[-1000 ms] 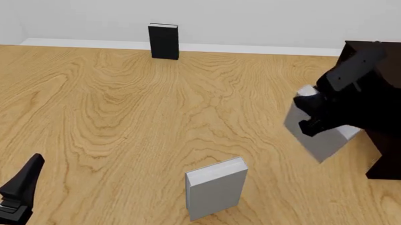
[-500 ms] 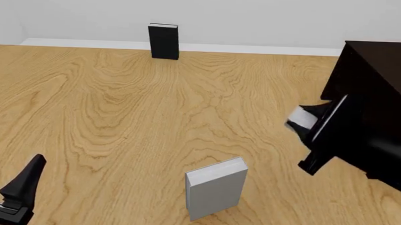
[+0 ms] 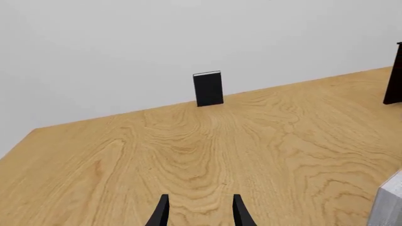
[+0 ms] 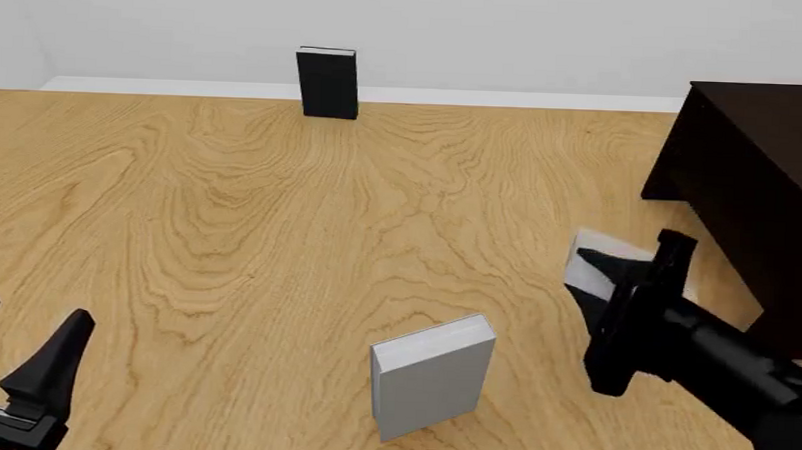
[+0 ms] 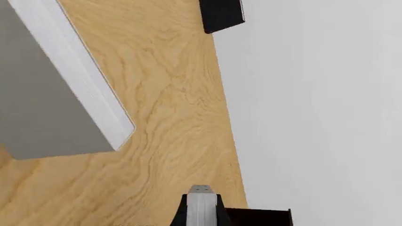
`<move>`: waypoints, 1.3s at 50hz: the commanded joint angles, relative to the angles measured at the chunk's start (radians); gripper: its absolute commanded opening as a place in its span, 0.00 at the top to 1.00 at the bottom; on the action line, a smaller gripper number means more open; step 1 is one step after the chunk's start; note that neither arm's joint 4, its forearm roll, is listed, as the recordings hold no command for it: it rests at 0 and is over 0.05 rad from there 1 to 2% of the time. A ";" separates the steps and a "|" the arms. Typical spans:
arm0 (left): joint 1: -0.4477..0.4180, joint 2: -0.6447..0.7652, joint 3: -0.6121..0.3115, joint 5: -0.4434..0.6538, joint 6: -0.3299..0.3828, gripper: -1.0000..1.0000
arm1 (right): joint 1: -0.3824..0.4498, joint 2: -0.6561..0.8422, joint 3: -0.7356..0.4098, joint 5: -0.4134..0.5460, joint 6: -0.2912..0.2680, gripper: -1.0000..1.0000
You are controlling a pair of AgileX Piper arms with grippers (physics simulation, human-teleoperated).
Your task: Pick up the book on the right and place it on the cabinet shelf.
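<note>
The light-grey book (image 4: 586,282) is just left of the dark cabinet (image 4: 763,168), long side level, and my right arm hides most of it. My right gripper (image 4: 598,258) reaches in low from the near right, with its tips over the book. In the right wrist view the other grey book (image 5: 50,94) stands to the left of the right gripper (image 5: 201,212), and wood shows between them. The fingers stand close together around a narrow grey piece, which is the light-grey book. The cabinet shelf itself does not show. My left gripper (image 4: 27,312) is open at the near left, over bare wood (image 3: 200,197).
A second grey book (image 4: 432,381) stands upright at the near middle, also visible in the left wrist view (image 3: 390,202). A black book (image 4: 327,82) (image 3: 208,88) (image 5: 221,14) stands at the far wall. The cabinet's edge (image 3: 397,75) (image 5: 257,217) shows in both wrist views.
My right arm swung from high in front of the cabinet down to low at the near right, turning about its tip. The book dropped slightly and now sits left of the cabinet. The left arm stayed still.
</note>
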 commanded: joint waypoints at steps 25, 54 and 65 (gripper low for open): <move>-0.010 -0.001 0.000 0.001 -0.004 0.00 | -0.063 0.091 -0.048 -0.180 -0.188 1.00; -0.009 0.006 -0.001 0.003 -0.002 0.00 | -0.162 0.251 -0.092 -0.301 -0.234 1.00; -0.007 -0.001 0.000 0.006 -0.002 0.00 | -0.211 0.286 -0.106 -0.330 -0.237 1.00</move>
